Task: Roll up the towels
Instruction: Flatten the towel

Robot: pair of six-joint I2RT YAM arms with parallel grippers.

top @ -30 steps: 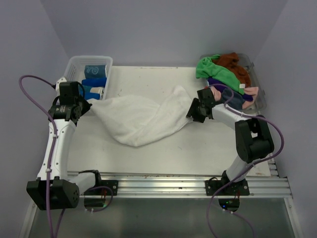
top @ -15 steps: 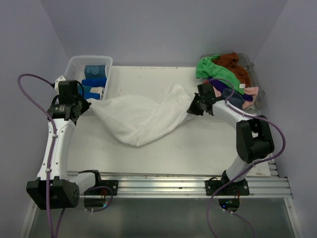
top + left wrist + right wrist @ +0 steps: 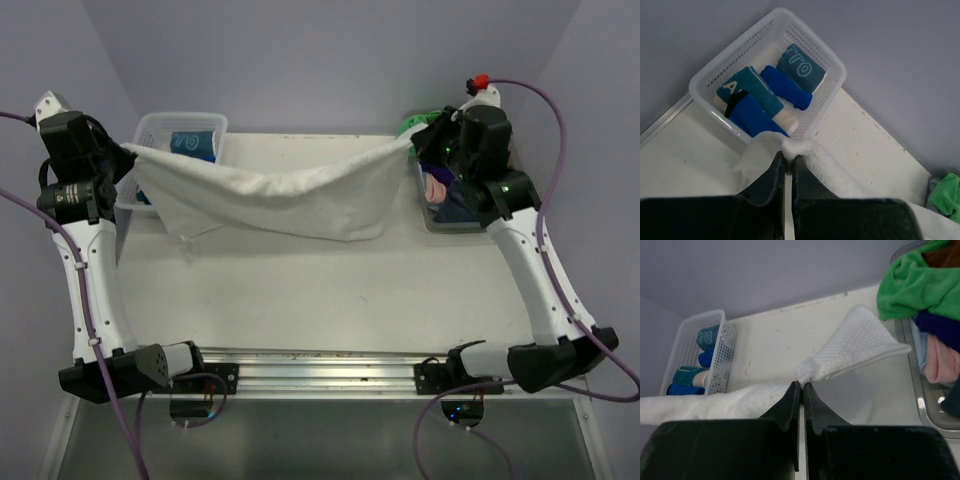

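Note:
A white towel point(image 3: 270, 195) hangs stretched in the air between my two grippers, sagging in the middle above the table. My left gripper point(image 3: 128, 152) is shut on its left corner point(image 3: 790, 147), high over the white basket. My right gripper point(image 3: 412, 143) is shut on its right corner point(image 3: 812, 371), raised near the clear tub. The green towel point(image 3: 915, 287), purple towel point(image 3: 940, 330) and pink towel point(image 3: 942, 365) lie heaped in the tub; a rust-brown one point(image 3: 942, 257) shows at the top edge. Rolled blue towels point(image 3: 787, 87) sit in the basket.
The white slotted basket point(image 3: 832, 85) stands at the table's back left corner. The clear plastic tub point(image 3: 920, 400) stands at the back right. The white table point(image 3: 330, 290) lies under the hanging towel. Purple cables run along both arms.
Both grippers have risen and moved apart toward the back corners, lifting the white towel off the table and pulling it out long between them.

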